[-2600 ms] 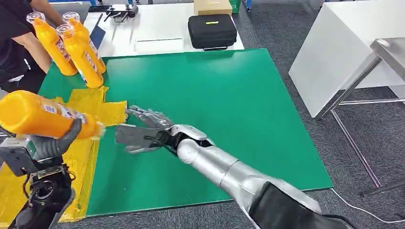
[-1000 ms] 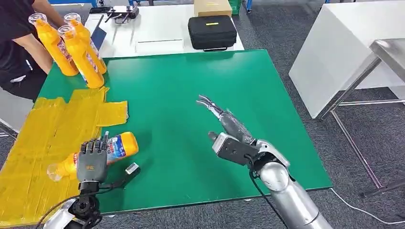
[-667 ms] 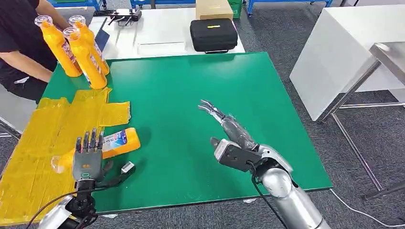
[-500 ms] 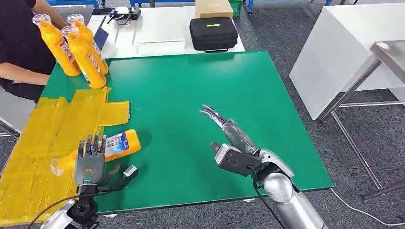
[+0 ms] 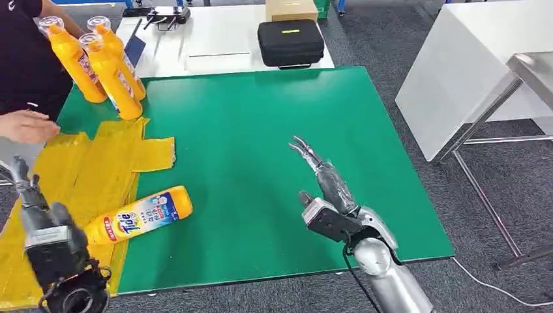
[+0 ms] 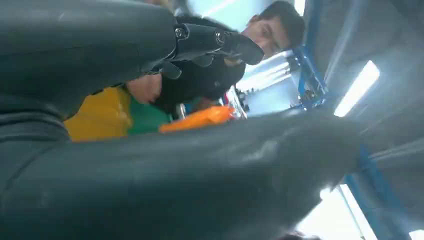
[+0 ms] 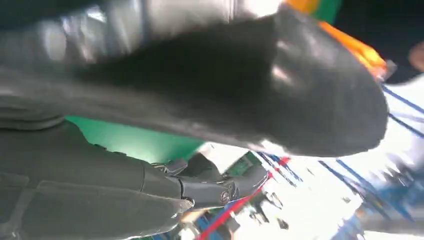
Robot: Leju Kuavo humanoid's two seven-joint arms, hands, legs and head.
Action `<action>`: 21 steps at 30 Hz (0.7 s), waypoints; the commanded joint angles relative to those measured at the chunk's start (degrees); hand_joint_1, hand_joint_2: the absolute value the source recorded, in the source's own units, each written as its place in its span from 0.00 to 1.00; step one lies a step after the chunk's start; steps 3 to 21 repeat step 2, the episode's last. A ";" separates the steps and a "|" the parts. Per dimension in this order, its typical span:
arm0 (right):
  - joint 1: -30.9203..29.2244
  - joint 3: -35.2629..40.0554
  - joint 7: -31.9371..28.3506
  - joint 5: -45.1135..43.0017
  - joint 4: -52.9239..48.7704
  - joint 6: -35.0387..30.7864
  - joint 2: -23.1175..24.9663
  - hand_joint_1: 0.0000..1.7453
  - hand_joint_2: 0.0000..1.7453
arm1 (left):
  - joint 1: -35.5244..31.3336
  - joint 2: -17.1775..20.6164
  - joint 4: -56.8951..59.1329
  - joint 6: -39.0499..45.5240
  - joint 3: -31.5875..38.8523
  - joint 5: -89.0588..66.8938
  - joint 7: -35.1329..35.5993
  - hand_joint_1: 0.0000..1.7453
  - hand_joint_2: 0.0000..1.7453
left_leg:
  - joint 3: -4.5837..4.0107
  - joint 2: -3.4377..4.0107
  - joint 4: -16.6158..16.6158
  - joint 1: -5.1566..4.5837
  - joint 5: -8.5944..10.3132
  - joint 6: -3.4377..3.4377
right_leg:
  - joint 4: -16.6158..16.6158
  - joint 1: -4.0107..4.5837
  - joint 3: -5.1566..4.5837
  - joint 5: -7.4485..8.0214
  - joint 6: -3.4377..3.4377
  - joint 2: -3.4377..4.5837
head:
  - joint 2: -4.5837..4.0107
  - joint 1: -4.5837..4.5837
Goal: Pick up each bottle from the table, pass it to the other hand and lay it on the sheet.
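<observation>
An orange bottle (image 5: 138, 214) with a Tide label lies on its side, half on the yellow sheet (image 5: 81, 171) and half on the green mat (image 5: 261, 156). Three more orange bottles (image 5: 107, 68) stand upright at the mat's far left corner. My left hand (image 5: 36, 212) is raised at the near left over the sheet, fingers up, holding nothing. My right hand (image 5: 326, 189) hovers over the mat's near right part, fingers stretched forward and apart, empty. In the left wrist view a standing bottle (image 6: 197, 119) shows as an orange streak past my fingers (image 6: 220, 42).
A person in black stands at the far left, one hand (image 5: 26, 125) reaching over the sheet's far edge. Behind the mat a white table carries a black case (image 5: 290, 42) and a cardboard box (image 5: 290, 9). A white table (image 5: 469, 72) stands to the right.
The left hand has let go of the bottle, which now lies on the sheet's edge, and has drawn back to the near left. The right hand moved away to the right. The person's hand came in.
</observation>
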 commanded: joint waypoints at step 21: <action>-7.07 -3.30 -9.34 -13.59 12.43 -5.48 9.15 0.00 0.00 | 0.30 0.19 -3.76 -10.78 2.54 17.58 3.21 0.00 0.00 | 0.34 0.37 -0.03 0.03 -0.12 -0.15 | -0.02 0.05 0.23 -0.03 -0.18 0.26 | 0.00 0.00</action>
